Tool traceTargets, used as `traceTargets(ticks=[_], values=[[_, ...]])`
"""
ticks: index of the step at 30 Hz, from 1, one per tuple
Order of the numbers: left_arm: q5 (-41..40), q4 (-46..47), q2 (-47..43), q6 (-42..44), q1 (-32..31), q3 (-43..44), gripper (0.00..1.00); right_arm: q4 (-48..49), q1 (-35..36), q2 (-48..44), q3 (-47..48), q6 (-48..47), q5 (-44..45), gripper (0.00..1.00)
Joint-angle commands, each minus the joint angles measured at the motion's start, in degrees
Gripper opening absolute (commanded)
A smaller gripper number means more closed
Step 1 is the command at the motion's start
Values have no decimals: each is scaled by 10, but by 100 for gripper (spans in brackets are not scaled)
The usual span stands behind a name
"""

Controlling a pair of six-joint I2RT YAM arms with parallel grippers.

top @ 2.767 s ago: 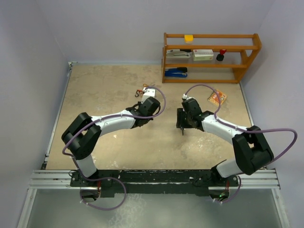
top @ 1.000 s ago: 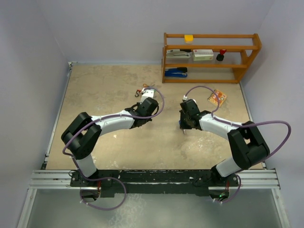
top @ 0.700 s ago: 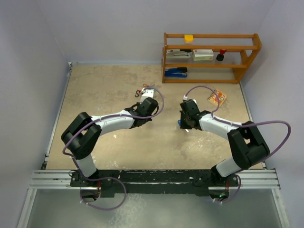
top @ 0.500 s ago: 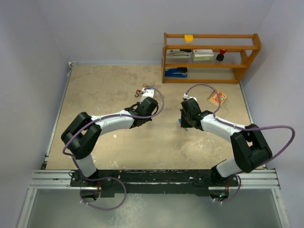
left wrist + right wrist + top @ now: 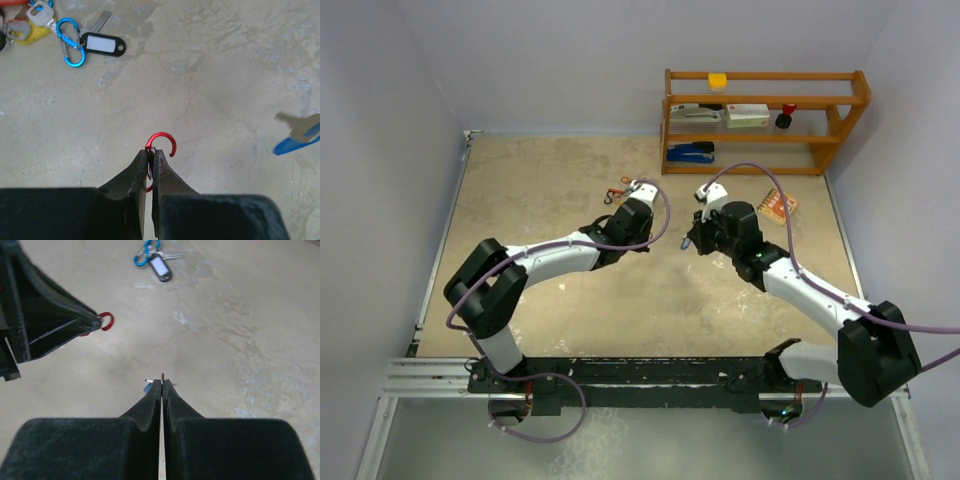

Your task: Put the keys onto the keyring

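- Now, from above: my right pincer [image 5: 693, 238] has lifted off the surface [image 5: 540, 190] and swung toward my left arm [image 5: 565, 255]; it has newly closed on the blue-tagged key [image 5: 686, 243].
- Left wrist: my left pincer [image 5: 151, 160] is clamped on the red clip [image 5: 161, 142], its open hook jutting past the tips; the blue-tagged key hangs near, to the right; the other keys [image 5: 102, 46] lie well behind on the surface.
- Right wrist: jaws shut, a sliver of blue tag showing beside them; the pick looks done, so threading comes next.
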Motion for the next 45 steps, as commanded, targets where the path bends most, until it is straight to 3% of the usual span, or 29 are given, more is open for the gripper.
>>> traceTargets(ticks=[1, 13, 45], values=[[57, 56, -46, 35, 3, 15, 0, 86, -1, 5, -6, -81, -124, 0], [111, 78, -79, 66, 3, -3, 0, 121, -1, 52, 10, -116, -248, 0], [159, 52, -41, 67, 2, 24, 0, 139, -1, 75, 20, -105, -235, 0]])
